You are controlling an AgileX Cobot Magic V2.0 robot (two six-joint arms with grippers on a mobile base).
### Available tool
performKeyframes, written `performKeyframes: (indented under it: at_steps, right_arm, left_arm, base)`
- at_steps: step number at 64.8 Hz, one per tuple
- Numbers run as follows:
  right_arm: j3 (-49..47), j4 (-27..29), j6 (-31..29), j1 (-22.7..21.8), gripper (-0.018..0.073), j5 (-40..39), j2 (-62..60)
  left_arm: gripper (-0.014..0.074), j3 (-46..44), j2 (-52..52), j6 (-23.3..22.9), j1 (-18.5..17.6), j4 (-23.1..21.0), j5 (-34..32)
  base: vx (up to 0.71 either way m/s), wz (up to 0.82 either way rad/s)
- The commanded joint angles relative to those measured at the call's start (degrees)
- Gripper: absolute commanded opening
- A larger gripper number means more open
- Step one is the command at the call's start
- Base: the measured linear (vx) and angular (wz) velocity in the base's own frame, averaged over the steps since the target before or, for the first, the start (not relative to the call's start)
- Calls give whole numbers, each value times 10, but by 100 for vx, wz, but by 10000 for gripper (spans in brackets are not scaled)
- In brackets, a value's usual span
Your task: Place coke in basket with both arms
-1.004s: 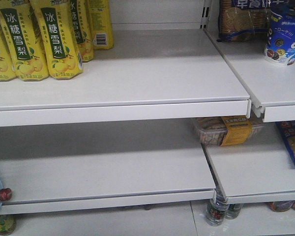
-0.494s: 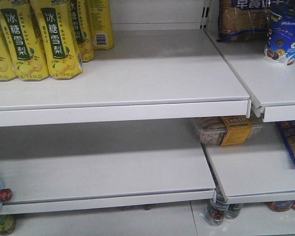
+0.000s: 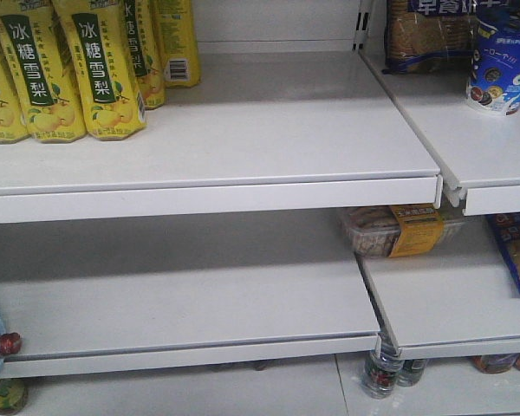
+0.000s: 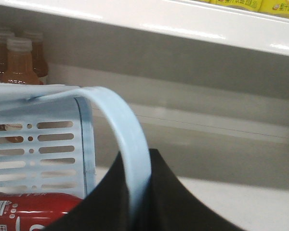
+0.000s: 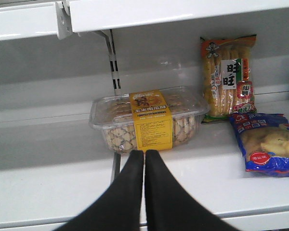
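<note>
At the lower left of the left wrist view, the coke [image 4: 36, 209] lies inside the basket [image 4: 43, 144], its red body seen in front of the slotted light blue wall. The basket's swing handle [image 4: 130, 144] arcs up and runs down into the left gripper [image 4: 139, 202], whose black jaws close on it. White-capped bottles [image 4: 17, 60] stand at upper left behind the basket.

Bottom centre of the right wrist view: the right gripper [image 5: 144, 159], fingers pressed together with nothing between them, pointing at a clear cookie tub [image 5: 149, 118] with a yellow band. Right of it, a rice-cracker pack [image 5: 229, 77] and a blue snack bag [image 5: 267, 144].

Front view: yellow pear-drink cartons [image 3: 69, 65] at upper left on a white shelf [image 3: 243, 139]. At the lower left edge a red-capped bottle neck [image 3: 0, 344], possibly the coke; too little shows.
</note>
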Motion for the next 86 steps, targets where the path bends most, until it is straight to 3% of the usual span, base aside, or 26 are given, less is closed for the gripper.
performKeyframes:
  at_steps: [1,86]
  right_arm:
    - [9,2,-1,-3,-5,-42,-11]
    - [8,2,-3,-3,-5,-40,-11]
  left_arm:
    - [-8,7,-11,12,0,12,-76]
    - [-8,7,-11,12,0,12,-76]
  base:
    - [0,0]
    - [0,0]
